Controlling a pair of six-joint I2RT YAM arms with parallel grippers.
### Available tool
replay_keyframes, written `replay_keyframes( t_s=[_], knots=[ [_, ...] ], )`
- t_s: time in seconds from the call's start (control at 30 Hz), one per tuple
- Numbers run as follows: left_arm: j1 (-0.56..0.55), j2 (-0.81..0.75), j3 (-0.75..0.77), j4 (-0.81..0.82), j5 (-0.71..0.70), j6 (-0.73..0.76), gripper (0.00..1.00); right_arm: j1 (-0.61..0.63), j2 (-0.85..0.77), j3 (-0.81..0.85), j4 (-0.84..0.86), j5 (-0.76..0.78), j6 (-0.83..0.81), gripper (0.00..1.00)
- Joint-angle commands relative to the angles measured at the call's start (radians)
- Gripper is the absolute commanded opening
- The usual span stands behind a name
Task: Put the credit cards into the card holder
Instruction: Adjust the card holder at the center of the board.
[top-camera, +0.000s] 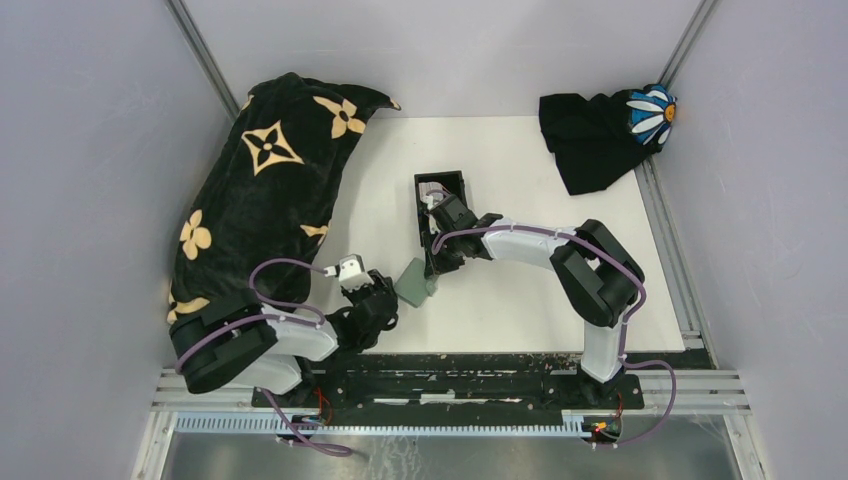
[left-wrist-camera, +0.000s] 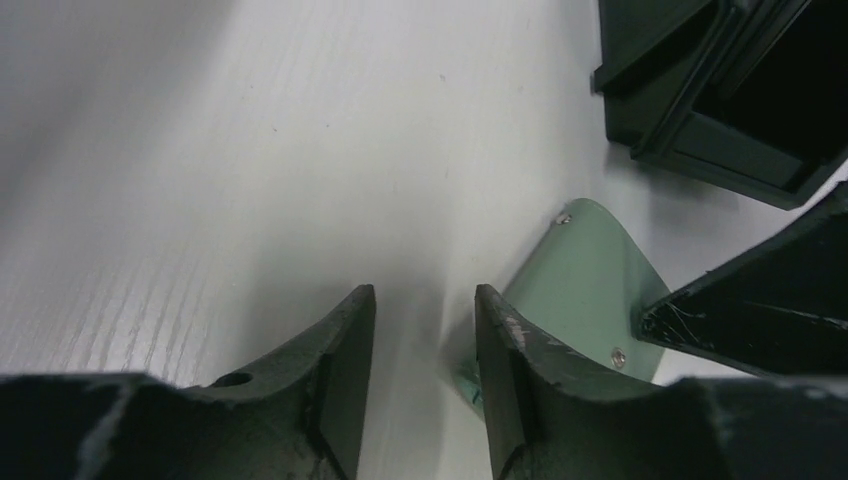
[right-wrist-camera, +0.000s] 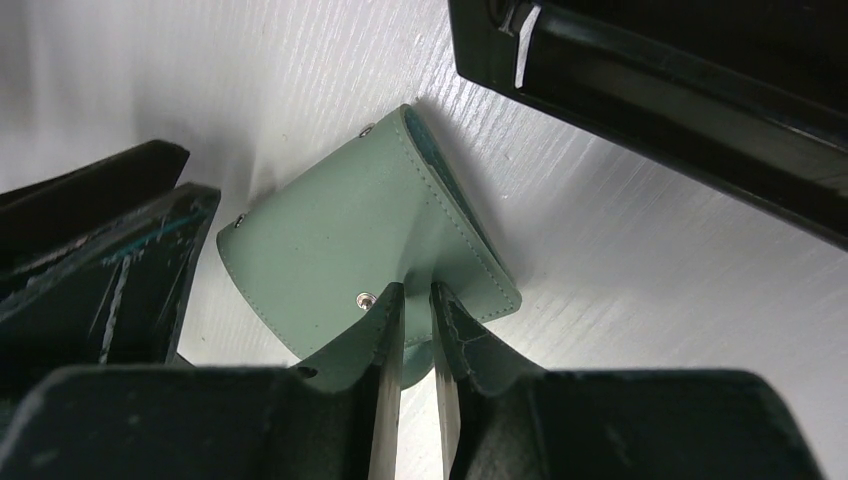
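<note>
1. Now the green card pouch (right-wrist-camera: 350, 230) lies on the white table (top-camera: 520, 180), just beside the near end of the black box.
2. The right gripper (right-wrist-camera: 412, 295) pinches one soft flap of it, with its jaws nearly closed.
3. The left gripper (left-wrist-camera: 425, 300) sits next to the pouch with its fingers a little apart, holding nothing.
4. This looks like getting the pouch ready for the cards. Next, the pouch likely needs to be held open, so that the cards from the box can go inside.

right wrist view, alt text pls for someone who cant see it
The right end effector pinches the edge of a grey-green stitched piece with metal rivets, which curves up off the white table. The black box crosses the upper right; the left end effector shows dark at far left.
</note>
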Motion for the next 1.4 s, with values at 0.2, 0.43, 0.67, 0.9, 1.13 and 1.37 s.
replay_keyframes(
  t_s=[0.2,0.43,0.67,0.9,1.13,1.37],
  knots=[
    [0.063,0.126,0.049,0.154,0.101,0.088,0.21,-0.014,0.041,0.009,-0.112,0.092,-0.059,0.22],
    [0.062,0.154,0.046,0.114,0.199,0.025,0.03,-0.016,0.041,0.024,-0.131,0.099,-0.073,0.22],
    [0.013,0.133,0.013,0.086,0.221,-0.041,0.03,-0.022,0.061,0.054,-0.139,0.096,-0.083,0.22],
    [-0.093,0.163,0.035,0.059,0.197,-0.092,0.03,-0.025,0.081,0.097,-0.156,0.098,-0.092,0.22],
    [-0.135,0.186,0.053,0.023,0.162,-0.136,0.03,-0.025,0.040,0.116,-0.174,0.118,-0.107,0.28],
    [-0.137,0.178,0.059,-0.007,0.121,-0.160,0.03,-0.024,-0.003,0.137,-0.192,0.147,-0.131,0.35]
  ],
)
